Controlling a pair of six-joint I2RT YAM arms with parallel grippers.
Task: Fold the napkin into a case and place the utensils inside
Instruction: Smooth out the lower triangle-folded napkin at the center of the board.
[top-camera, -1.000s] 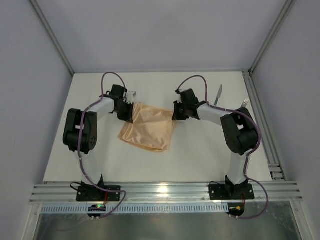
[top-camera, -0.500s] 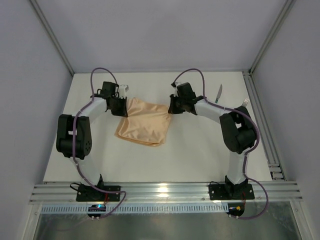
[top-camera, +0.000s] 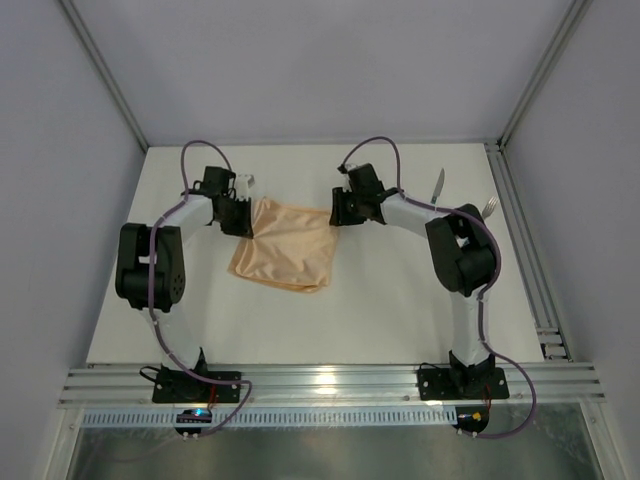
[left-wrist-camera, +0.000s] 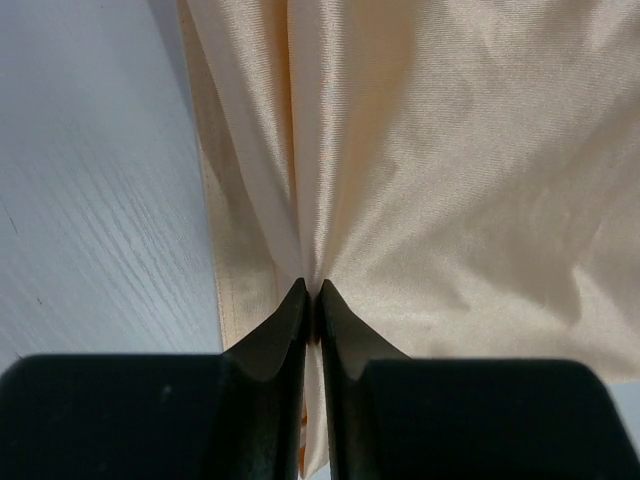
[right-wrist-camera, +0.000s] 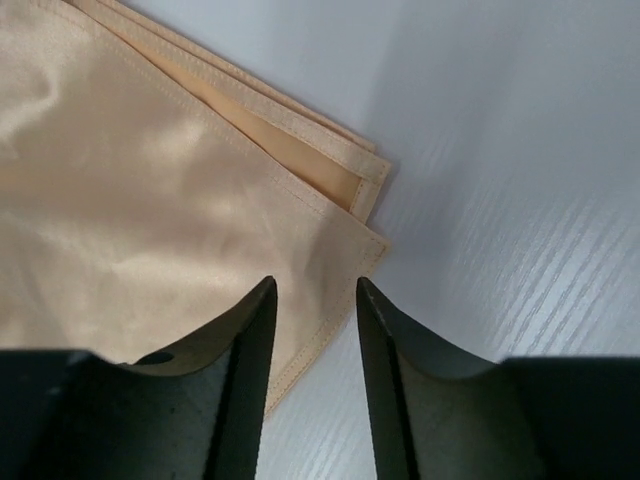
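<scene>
Both arms have reached further back over the past second, drawing the napkin (top-camera: 285, 248) toward the far side of the table (top-camera: 400, 300), and the right gripper (top-camera: 338, 212) has let its jaws part.

From the top external view, one peach-orange napkin lies folded and rumpled between the two arms, the left gripper (top-camera: 240, 215) at its far left corner and the right gripper at its far right corner. One knife (top-camera: 437, 187) and one fork (top-camera: 489, 207) lie well apart from the cloth on the right side; only this view shows them.

The left wrist view gives what the overhead cannot: the left gripper (left-wrist-camera: 310, 292) is clamped tight on a gathered pleat of the napkin (left-wrist-camera: 450, 180), creases fanning out from the pinch.

In the right wrist view, the right gripper (right-wrist-camera: 315, 285) stands released, jaws apart above the napkin's (right-wrist-camera: 130, 190) stacked corner, where two hemmed layers show, holding nothing
</scene>
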